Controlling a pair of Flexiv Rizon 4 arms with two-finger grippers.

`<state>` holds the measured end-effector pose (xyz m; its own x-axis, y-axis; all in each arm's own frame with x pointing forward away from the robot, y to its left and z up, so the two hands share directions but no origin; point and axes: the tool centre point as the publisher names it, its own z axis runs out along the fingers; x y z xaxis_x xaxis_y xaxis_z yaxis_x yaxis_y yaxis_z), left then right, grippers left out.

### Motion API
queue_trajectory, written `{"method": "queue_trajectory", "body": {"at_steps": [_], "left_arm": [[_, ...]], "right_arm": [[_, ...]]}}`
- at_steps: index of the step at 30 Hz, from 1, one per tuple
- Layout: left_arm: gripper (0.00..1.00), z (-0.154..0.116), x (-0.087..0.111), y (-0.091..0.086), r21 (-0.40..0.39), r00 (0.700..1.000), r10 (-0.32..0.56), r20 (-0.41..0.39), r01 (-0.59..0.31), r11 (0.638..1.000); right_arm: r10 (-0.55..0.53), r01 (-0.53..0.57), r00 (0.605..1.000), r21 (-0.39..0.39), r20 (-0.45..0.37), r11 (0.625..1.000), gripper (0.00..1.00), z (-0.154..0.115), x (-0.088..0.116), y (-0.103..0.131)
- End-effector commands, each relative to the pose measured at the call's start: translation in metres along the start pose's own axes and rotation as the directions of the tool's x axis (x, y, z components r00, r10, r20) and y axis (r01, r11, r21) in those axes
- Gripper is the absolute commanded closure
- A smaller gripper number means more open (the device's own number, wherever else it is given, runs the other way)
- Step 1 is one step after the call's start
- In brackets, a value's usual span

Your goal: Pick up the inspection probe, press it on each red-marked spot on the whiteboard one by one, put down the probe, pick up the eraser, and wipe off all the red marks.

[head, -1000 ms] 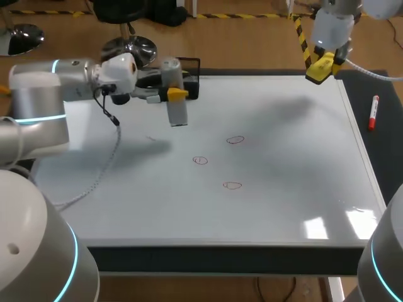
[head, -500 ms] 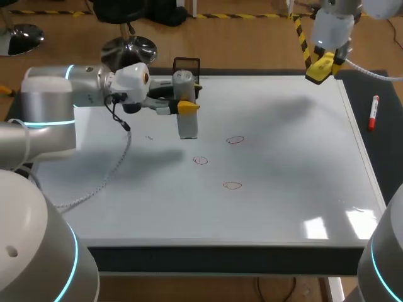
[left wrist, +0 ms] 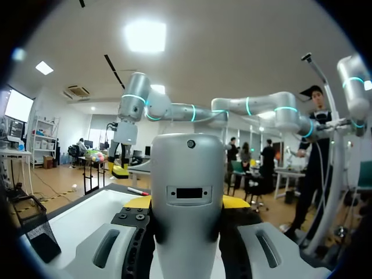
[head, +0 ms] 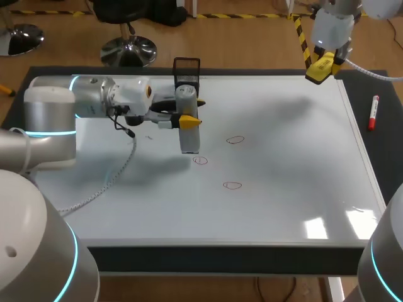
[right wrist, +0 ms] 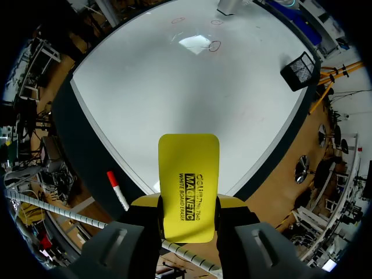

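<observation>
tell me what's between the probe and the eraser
Only bare whiteboard, as the head view shows; the left claw holds the probe, the right claw the eraser.

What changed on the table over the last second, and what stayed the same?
The left gripper, shut on the probe, carried it across the whiteboard toward the red marks; its tip is now beside the nearest one. The right gripper kept holding the eraser at the far corner; pen and black basket stayed.
</observation>
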<state>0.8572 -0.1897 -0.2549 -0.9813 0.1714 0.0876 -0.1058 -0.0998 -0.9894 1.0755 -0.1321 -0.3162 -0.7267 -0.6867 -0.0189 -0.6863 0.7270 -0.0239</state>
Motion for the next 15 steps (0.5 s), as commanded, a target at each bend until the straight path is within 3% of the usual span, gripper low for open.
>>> {"method": "queue_trajectory", "body": {"at_steps": [1,15], "left_arm": [[1.0,0.004,-0.002,0.006,0.009,1.0,-0.002,-0.017,0.002,1.0],[1.0,0.013,-0.003,0.023,0.024,0.998,-0.016,-0.054,0.017,1.0]], "right_arm": [[-0.002,0.002,1.0,0.002,-0.004,1.0,1.0,-0.001,0.0,-0.001],[-0.002,0.002,1.0,0.002,-0.004,1.0,1.0,-0.001,0.0,-0.001]]}}
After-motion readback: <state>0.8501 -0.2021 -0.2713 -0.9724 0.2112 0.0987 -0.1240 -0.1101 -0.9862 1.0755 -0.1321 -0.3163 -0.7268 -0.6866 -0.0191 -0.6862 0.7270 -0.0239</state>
